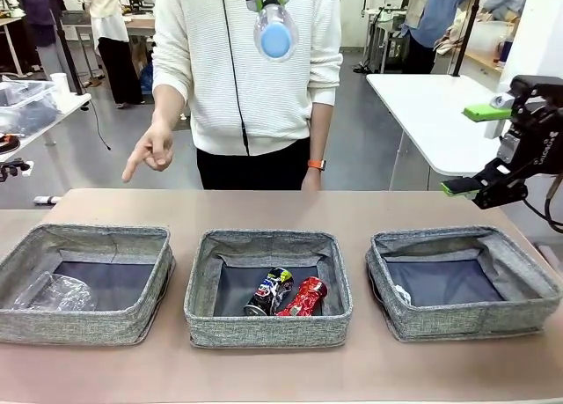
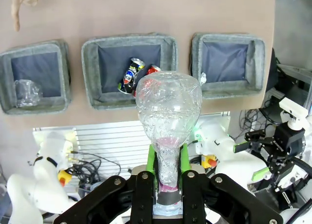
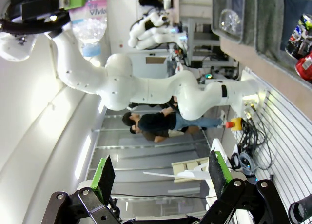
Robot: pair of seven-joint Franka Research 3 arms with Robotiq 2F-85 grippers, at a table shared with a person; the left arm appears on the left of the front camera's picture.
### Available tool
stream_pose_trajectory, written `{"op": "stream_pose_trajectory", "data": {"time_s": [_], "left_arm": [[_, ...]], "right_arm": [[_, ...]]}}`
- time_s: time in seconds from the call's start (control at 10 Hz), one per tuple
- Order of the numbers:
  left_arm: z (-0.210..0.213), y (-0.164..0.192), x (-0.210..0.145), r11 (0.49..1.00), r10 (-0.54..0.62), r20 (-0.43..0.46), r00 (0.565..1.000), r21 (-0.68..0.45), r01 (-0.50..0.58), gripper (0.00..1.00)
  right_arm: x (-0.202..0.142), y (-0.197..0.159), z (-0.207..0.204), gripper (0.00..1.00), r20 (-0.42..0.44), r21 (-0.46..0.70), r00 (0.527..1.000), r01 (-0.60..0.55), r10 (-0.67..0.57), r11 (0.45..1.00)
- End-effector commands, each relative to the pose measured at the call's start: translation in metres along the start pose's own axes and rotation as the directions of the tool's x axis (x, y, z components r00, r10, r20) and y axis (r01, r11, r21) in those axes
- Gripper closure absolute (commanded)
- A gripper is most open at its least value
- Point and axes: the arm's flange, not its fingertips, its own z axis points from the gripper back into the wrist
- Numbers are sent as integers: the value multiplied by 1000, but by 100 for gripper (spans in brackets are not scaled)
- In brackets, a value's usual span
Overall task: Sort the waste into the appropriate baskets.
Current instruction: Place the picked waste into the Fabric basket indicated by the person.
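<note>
My left gripper (image 2: 168, 168) hangs high above the table, shut on a clear, pink-labelled plastic bottle (image 2: 168, 104). That bottle (image 3: 90, 20) with its blue cap also appears in the right wrist view. Three grey baskets stand in a row: left (image 1: 88, 234), middle (image 1: 264, 239), right (image 1: 457, 238). A crumpled clear bottle (image 1: 54, 292) lies in the left one. The middle one holds a dark printed can (image 1: 269, 290) and a crushed red can (image 1: 304, 297). A white paper wad (image 1: 402, 294) sits in the right one. My right gripper (image 1: 475, 149) hovers open and empty beyond the right basket.
A person stands at the far side, one hand (image 1: 149, 151) pointing down toward the table's left part. From above, the baskets (image 2: 127, 39) sit near the table's robot-side edge, with cables and arm bases below it. A white table (image 1: 431, 113) stands behind on the right.
</note>
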Motion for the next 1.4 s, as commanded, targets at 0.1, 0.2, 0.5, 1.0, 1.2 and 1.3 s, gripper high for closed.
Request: {"op": "stream_pose_trajectory", "data": {"time_s": [0.1,0.2,0.5,1.0,1.2,1.3], "left_arm": [[-2,3,-4,1000,4,13,1000,9,-4,81],[-2,3,-4,1000,4,13,1000,9,-4,81],[-2,3,-4,1000,4,13,1000,9,-4,81],[-54,99,-4,999,31,13,999,42,-32,81],[-94,197,-28,992,121,39,992,23,-122,81],[-127,250,-41,981,180,67,981,62,-185,81]], "right_arm": [[1,4,-1,0,5,9,1000,-5,5,1000],[1,4,-1,0,5,9,1000,-5,5,1000],[1,4,-1,0,5,9,1000,-5,5,1000],[1,4,-1,0,5,9,1000,-5,5,1000],[1,4,-1,0,5,9,1000,-5,5,1000],[1,4,-1,0,5,9,1000,-5,5,1000]]}}
